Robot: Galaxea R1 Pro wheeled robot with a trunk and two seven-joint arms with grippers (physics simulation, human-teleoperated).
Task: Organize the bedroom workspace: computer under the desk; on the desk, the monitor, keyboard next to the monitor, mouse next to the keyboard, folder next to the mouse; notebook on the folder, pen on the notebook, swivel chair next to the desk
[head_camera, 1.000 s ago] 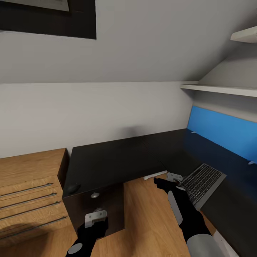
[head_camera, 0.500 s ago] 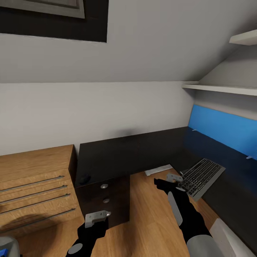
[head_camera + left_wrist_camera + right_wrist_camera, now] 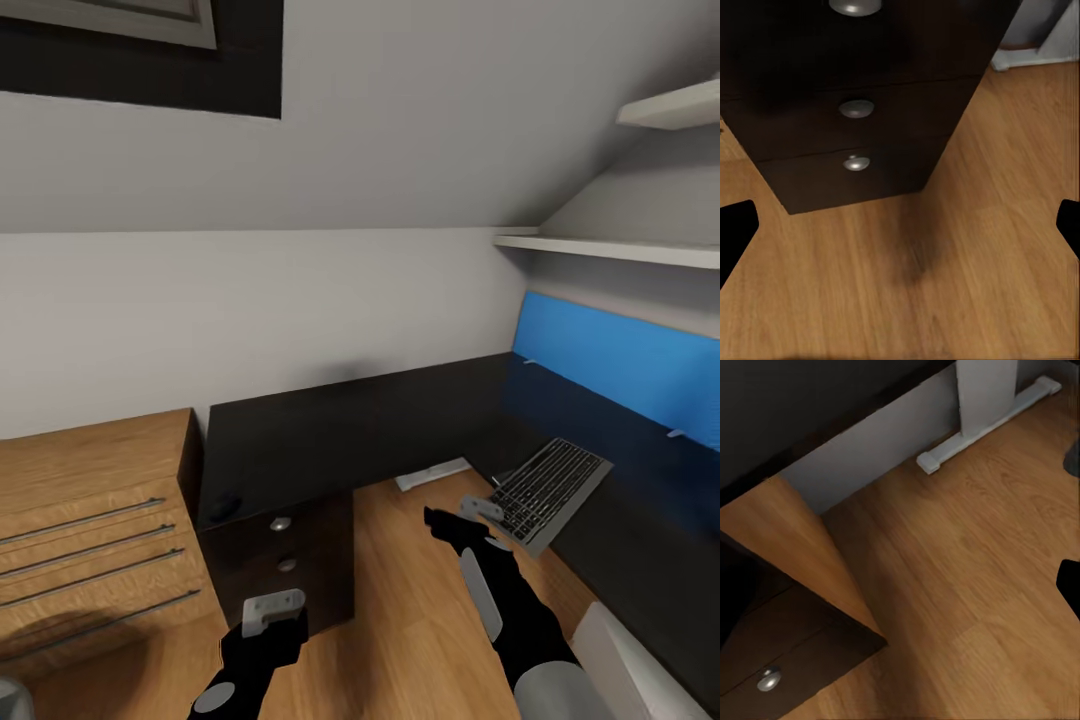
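Counter: we face the black L-shaped counter (image 3: 380, 420), its drawer unit (image 3: 285, 570) straight ahead and its blue back panel (image 3: 620, 365) along the far side.
Keyboard: the keyboard (image 3: 548, 488) lies on the right wing of the counter, skewed, one corner jutting past the front edge.
Mouse: the mouse (image 3: 222, 508) sits at the left corner of the counter, above the drawers, well apart from the keyboard.
Left tool: our left tool (image 3: 273, 611) hangs low before the drawer unit, fingers spread wide, holding nothing.
Right tool: our right tool (image 3: 470, 515) hovers just beside the keyboard's near corner; we cannot tell how its fingers stand.
Risk: we judge that a nudge from the right tool could tip the overhanging keyboard off the edge onto the wooden floor (image 3: 420, 600).
Risk: driving closer could knock the left tool into the drawers.
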